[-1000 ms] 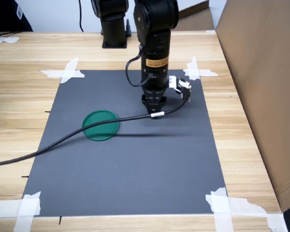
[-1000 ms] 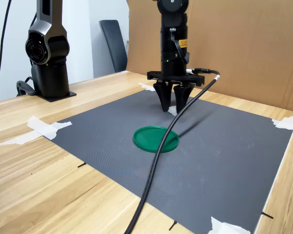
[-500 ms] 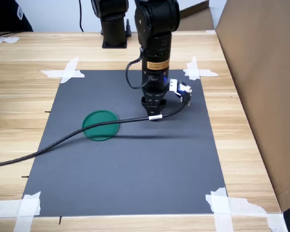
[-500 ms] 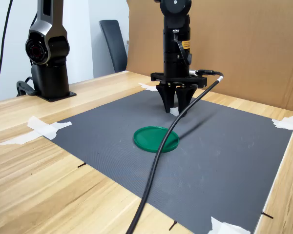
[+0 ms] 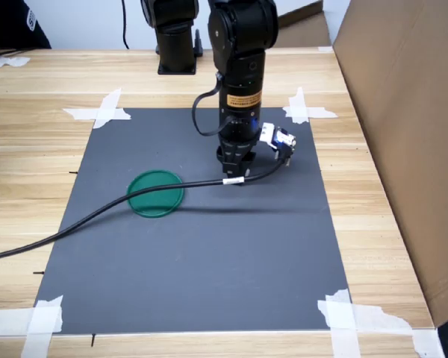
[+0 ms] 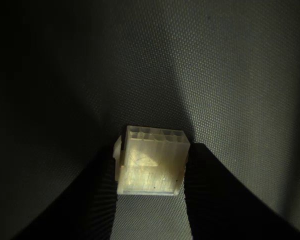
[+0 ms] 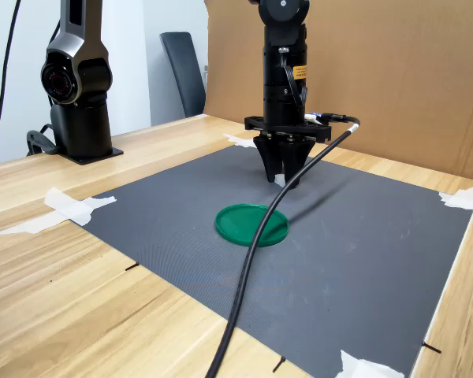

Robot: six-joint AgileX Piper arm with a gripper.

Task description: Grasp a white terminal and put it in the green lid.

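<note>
1. First exterior view: the gripper (image 5: 235, 173) points straight down at the grey mat (image 5: 209, 298), to the first exterior view's right of the green lid (image 5: 156, 194) (apart from it).
2. Wrist view: the white terminal (image 6: 151, 160) sits clamped between the two dark fingers (image 6: 225, 200), socket openings facing the top of the wrist picture; roughly cubic, no clear long axis.
3. Second exterior view: the black cable (image 7: 256, 236) crosses over the lid; dragging there could nudge the lid or the terminal might slip.
</note>
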